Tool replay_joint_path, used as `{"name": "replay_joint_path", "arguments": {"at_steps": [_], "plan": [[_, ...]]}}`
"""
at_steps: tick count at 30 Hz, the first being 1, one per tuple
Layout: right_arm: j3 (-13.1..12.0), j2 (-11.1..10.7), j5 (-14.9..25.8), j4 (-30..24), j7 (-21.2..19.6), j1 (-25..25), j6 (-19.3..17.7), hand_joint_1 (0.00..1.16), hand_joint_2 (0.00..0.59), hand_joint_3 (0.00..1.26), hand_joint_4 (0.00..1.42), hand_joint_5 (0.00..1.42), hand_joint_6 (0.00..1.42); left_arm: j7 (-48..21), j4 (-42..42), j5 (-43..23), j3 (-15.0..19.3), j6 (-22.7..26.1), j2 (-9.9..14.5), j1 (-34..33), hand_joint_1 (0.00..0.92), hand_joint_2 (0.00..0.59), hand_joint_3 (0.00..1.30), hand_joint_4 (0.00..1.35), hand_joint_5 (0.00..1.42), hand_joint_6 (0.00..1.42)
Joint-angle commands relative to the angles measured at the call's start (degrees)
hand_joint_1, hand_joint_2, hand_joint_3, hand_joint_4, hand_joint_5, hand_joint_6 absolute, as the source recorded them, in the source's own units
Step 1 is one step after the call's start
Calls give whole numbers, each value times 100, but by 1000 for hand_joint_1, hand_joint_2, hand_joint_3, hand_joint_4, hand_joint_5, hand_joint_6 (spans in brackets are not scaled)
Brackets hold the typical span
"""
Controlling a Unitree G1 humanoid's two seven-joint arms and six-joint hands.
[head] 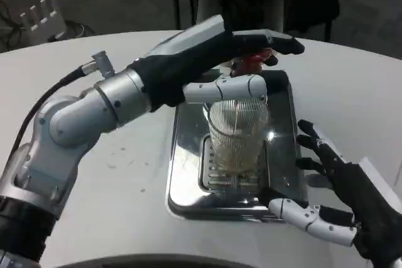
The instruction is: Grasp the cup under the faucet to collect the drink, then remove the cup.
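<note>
Ribbed clear cup (237, 136) on tray below left robot hand (232, 61); right robot hand (333, 199) spread, released.

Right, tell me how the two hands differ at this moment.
The left hand reaches over the metal tray with its fingers above the ribbed clear cup; the right hand holds nothing, fingers spread. The left hand is up by the red faucet part; the right hand sits low beside the tray's near right corner. Both show white and black fingers.
</note>
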Motion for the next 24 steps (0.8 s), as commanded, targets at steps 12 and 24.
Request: {"name": "replay_joint_path", "arguments": {"at_steps": [12, 24], "plan": [[198, -389, 455, 969, -512, -862, -316, 653, 217, 25, 44, 197, 242, -177, -153, 281, -160, 310, 225, 285, 0, 137, 255, 161, 209, 311], [386, -440, 473, 1755, -1048, -1442, -593, 654, 217, 46, 76, 208, 232, -219, -578, 203, -118, 538, 382, 405, 0, 137, 255, 161, 203, 311]]}}
